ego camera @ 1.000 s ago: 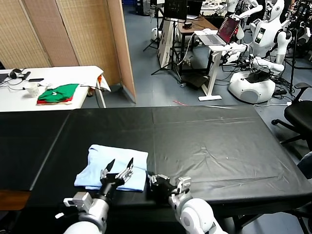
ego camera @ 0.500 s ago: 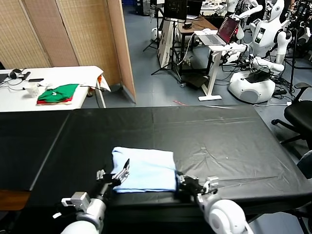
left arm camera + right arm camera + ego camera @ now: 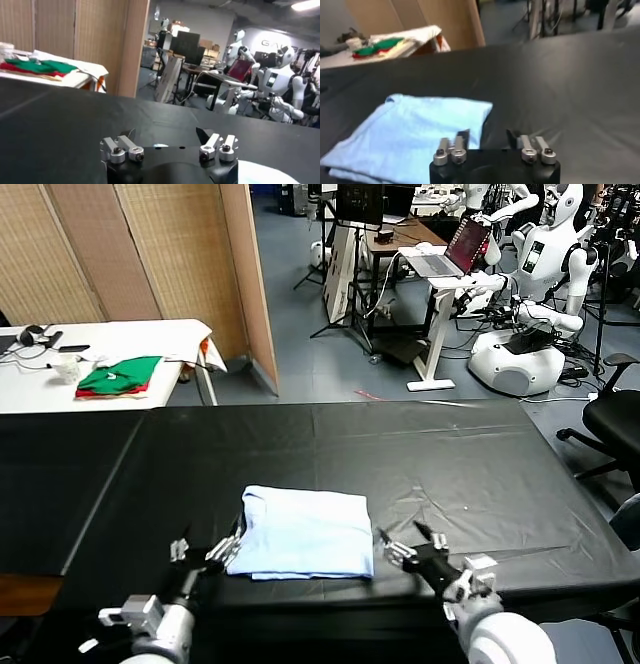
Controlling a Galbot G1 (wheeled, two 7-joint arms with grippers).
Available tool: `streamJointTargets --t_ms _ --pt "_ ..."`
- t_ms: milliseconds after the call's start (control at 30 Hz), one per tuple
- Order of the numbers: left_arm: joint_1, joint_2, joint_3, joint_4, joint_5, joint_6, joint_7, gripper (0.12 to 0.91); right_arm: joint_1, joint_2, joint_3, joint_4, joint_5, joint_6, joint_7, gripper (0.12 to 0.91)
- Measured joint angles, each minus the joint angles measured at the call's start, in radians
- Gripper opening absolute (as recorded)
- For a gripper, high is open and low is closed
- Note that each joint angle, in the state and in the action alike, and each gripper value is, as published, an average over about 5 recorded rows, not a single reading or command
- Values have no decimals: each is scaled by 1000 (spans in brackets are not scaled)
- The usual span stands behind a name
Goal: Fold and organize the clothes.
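The clothes are one pale light-blue T-shirt, folded into a flat rectangle on the black table near its front edge. My left gripper stands open just off the shirt's left edge, nothing between its fingers. In the left wrist view the left gripper shows spread jaws over bare black tabletop, with a corner of the T-shirt beside it. My right gripper is open just off the shirt's right edge. In the right wrist view the right gripper is empty, with the T-shirt lying ahead of one finger.
A white side table at the back left carries green and red folded garments. A wooden screen stands behind it. Desks, a laptop, white robots and an office chair fill the floor beyond the black table.
The T-shirt slid right along the table's front edge, dragged by the shut right gripper. That gripper has now let go, opened and drawn off to the right. The left gripper backed away leftward.
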Motion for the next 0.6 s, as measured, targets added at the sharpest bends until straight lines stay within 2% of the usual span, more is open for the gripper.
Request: streamJointTargets --t_ms 133,233,433,600 --pt "75 27 -19 -23 14 -20 -1 907 -94 6 32 34 -80 128 -5 905" --pt "129 41 -34 -32 27 -47 -1 907 -162 18 40 51 -140 224 17 907" --pt "224 53 -66 -47 57 -108 0 907 -307 44 43 85 -233 382 111 907" --pt "294 44 -86 -47 88 -175 0 907 -426 62 23 99 -313 466 188 907"
